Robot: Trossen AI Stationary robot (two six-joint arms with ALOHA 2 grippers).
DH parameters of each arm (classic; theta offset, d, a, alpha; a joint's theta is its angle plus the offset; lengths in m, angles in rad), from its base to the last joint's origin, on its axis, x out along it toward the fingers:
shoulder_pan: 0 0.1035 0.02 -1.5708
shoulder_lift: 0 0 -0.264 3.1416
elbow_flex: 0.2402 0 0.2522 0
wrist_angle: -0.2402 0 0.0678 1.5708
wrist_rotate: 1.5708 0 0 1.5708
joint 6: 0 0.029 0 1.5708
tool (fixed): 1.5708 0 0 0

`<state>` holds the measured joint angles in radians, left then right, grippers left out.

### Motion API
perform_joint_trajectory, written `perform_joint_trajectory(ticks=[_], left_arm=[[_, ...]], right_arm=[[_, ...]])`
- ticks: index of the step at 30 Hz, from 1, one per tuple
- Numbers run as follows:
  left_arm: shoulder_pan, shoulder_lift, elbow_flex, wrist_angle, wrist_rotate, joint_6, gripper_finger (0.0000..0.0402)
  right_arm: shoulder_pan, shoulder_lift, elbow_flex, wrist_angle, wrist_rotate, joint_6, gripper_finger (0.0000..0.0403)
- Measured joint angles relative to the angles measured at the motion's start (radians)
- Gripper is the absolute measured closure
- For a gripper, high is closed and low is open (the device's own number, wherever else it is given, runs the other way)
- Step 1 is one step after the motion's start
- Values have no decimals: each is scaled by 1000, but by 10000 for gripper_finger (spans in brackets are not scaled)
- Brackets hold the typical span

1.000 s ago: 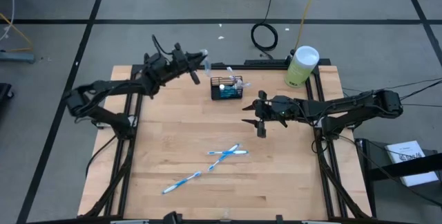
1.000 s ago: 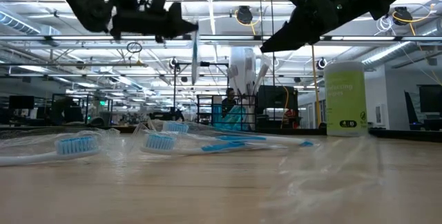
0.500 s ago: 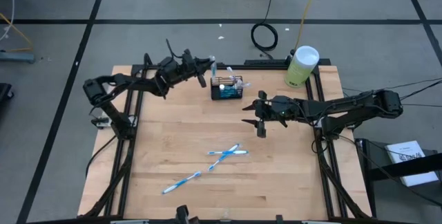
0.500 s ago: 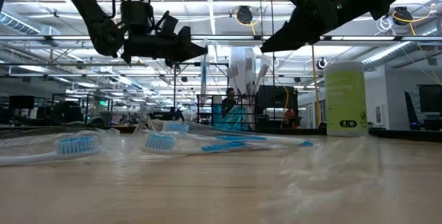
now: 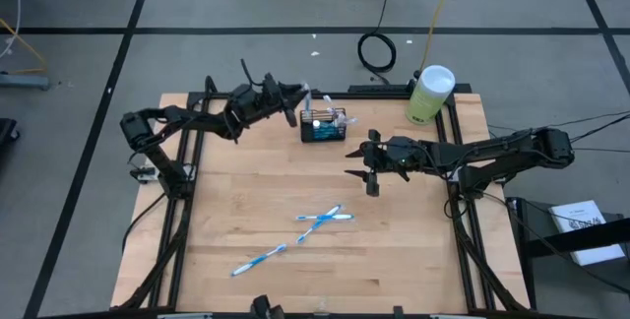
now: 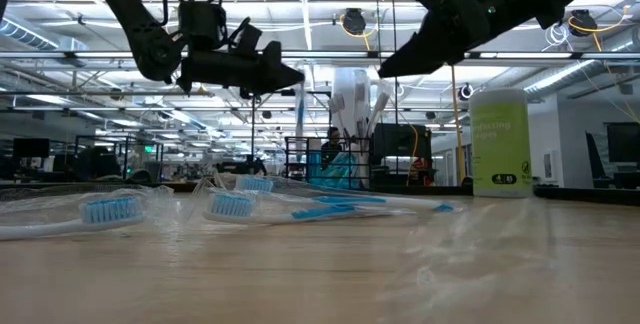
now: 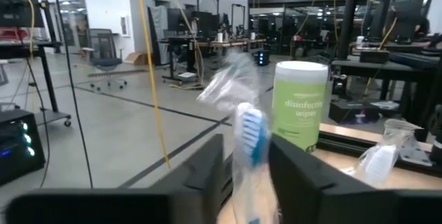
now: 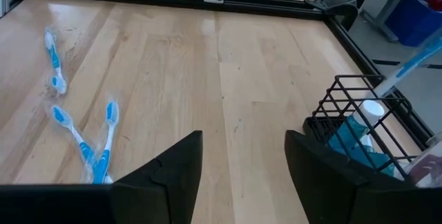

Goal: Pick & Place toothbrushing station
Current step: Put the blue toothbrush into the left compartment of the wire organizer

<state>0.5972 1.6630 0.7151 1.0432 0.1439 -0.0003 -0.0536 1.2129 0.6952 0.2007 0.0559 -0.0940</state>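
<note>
The toothbrushing station, a small black wire-mesh basket point(image 5: 323, 125) point(image 8: 359, 124), stands on its base at the table's far middle with wrapped items inside. My left gripper point(image 5: 298, 95) point(image 6: 300, 72) points level, just left of and above the basket's far left corner. A blue-headed toothbrush in clear wrap point(image 7: 250, 135) stands upright between its parted fingers. My right gripper point(image 5: 366, 171) point(image 8: 242, 175) hovers open to the right of the basket, with nothing between its fingers. Three wrapped blue toothbrushes point(image 5: 323, 219) point(image 5: 259, 258) lie flat on the near table. My left gripper has the wrapped toothbrush's neck, just below the head point(image 7: 248, 172), between its two fingers, which come level from the table's left. The brush is upright and clear of the table. Whether the fingers point(image 7: 207, 172) touch the wrap, I cannot tell.
A tall pale-green wipes cylinder with a white lid point(image 5: 429, 95) point(image 7: 299, 103) stands at the far right corner. A black frame rail point(image 5: 394, 94) runs along the table's far edge. Bare wood lies between the basket and the loose toothbrushes.
My left gripper has come down and moved toward the basket, carrying the wrapped toothbrush upright with it. Most of that motion came first; lately it has nearly stopped.
</note>
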Motion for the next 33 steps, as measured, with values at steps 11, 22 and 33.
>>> perform_joint_trajectory(ticks=[11,22,33], left_arm=[[-4,-19,1,-3,-13,-11,157],[-11,-20,1,-210,-40,-6,135],[-22,-153,1,-304,-41,-4,135]], right_arm=[[0,0,0,-4,0,3,206],[0,0,0,-17,0,3,206],[0,0,0,-19,0,3,206]])
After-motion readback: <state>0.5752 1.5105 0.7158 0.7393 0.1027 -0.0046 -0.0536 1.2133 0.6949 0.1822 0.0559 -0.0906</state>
